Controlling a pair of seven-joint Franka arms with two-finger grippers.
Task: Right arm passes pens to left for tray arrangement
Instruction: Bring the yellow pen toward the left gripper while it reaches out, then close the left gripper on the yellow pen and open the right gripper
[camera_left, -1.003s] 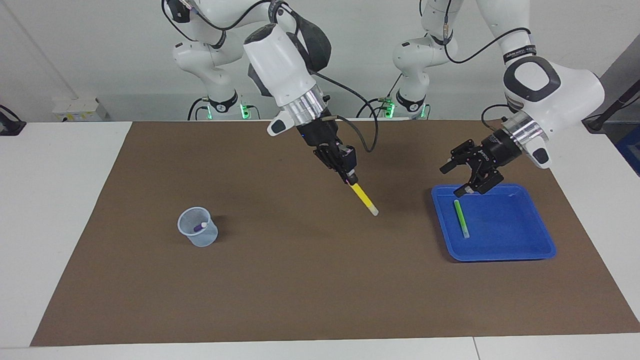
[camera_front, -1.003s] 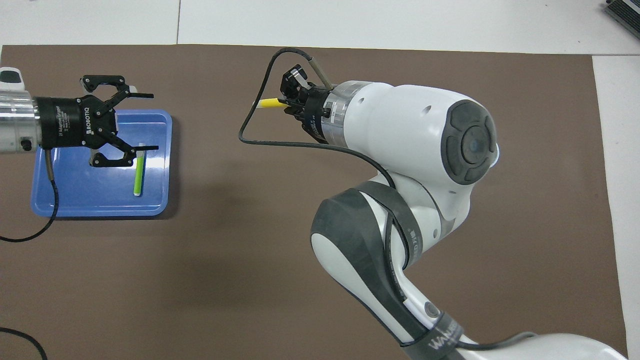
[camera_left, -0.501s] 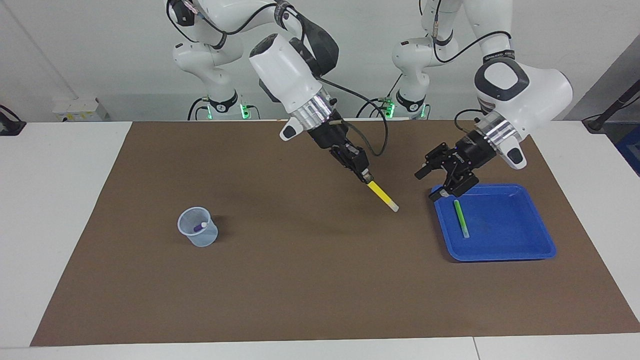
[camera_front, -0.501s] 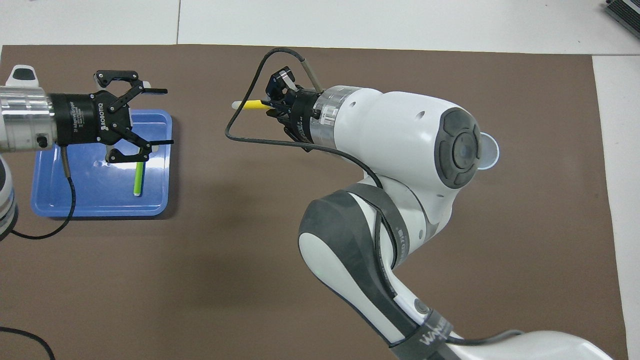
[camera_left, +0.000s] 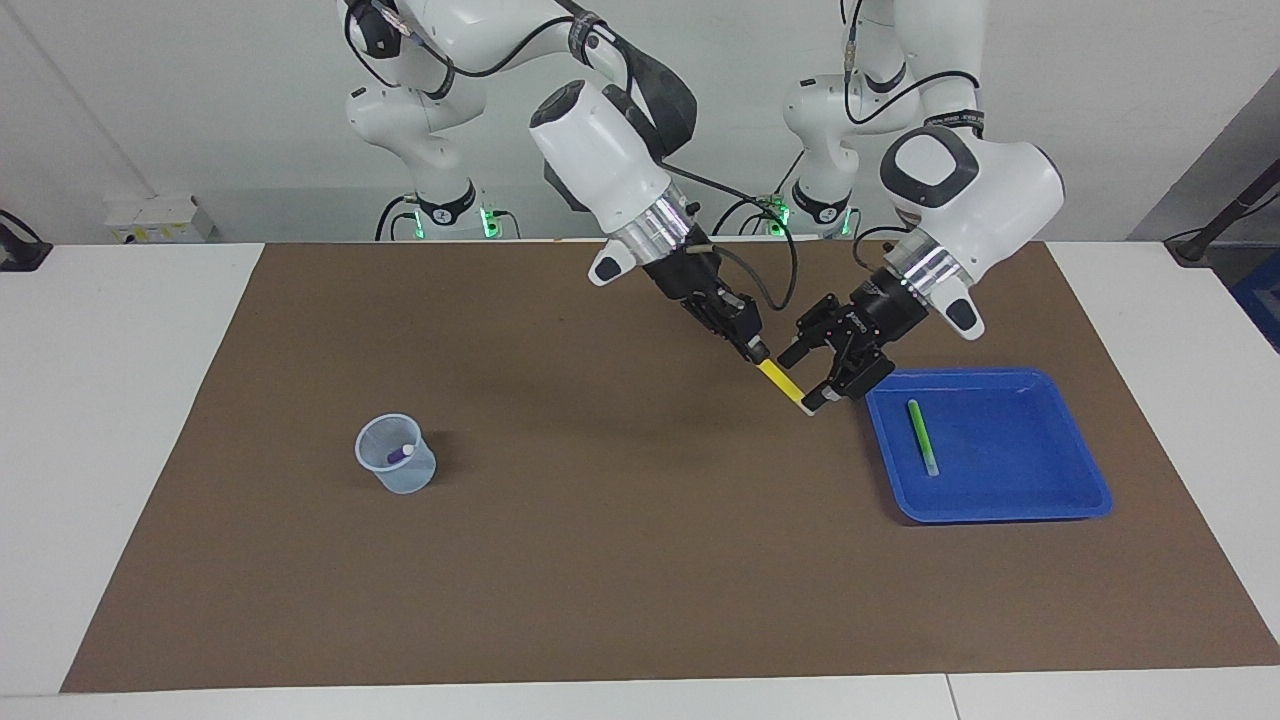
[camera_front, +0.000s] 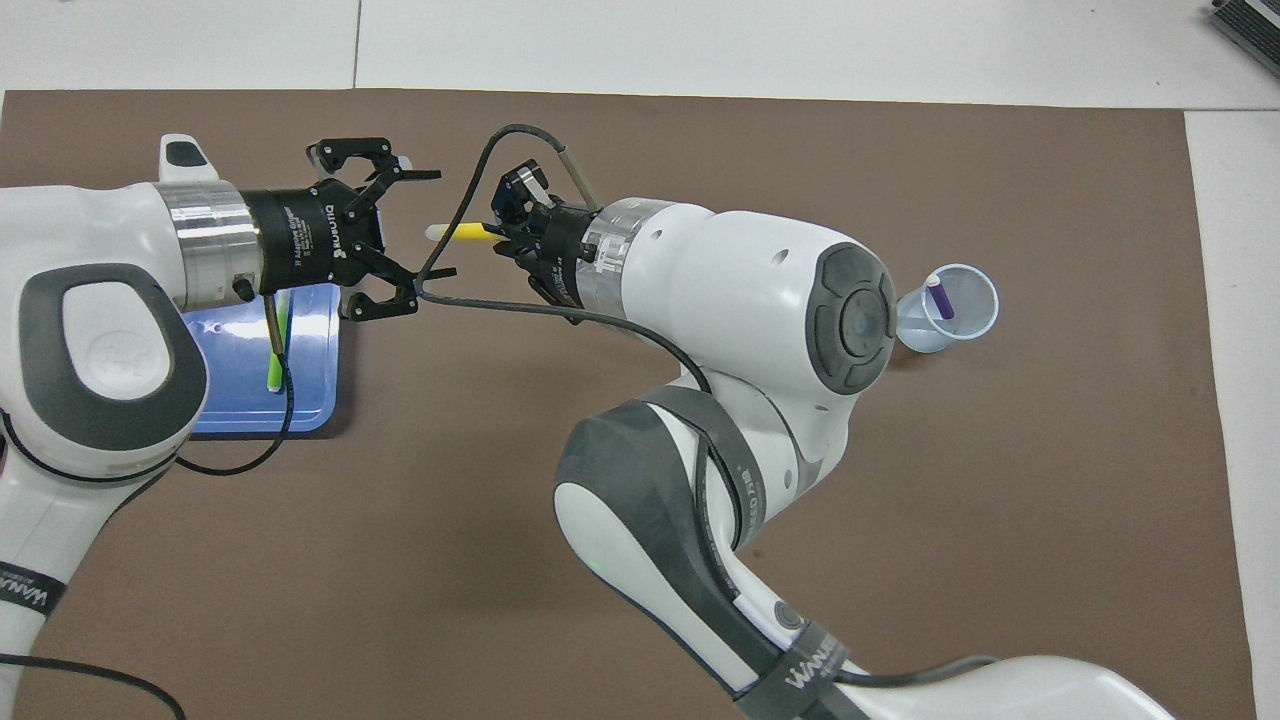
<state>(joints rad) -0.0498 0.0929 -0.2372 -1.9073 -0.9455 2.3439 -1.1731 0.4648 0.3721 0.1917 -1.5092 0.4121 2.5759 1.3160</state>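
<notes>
My right gripper is shut on the yellow pen, which it holds slanted above the mat beside the blue tray. The pen's whitish tip lies between the spread fingers of my left gripper, which is open and not touching it. A green pen lies in the tray, partly covered by the left arm in the overhead view. The purple pen stands in a cup.
The small translucent cup stands on the brown mat toward the right arm's end of the table. A black cable loops from the right wrist over one fingertip of the left gripper.
The left gripper has left its place over the tray and come to the pen's tip. The right arm has carried the yellow pen toward the tray to meet it.
</notes>
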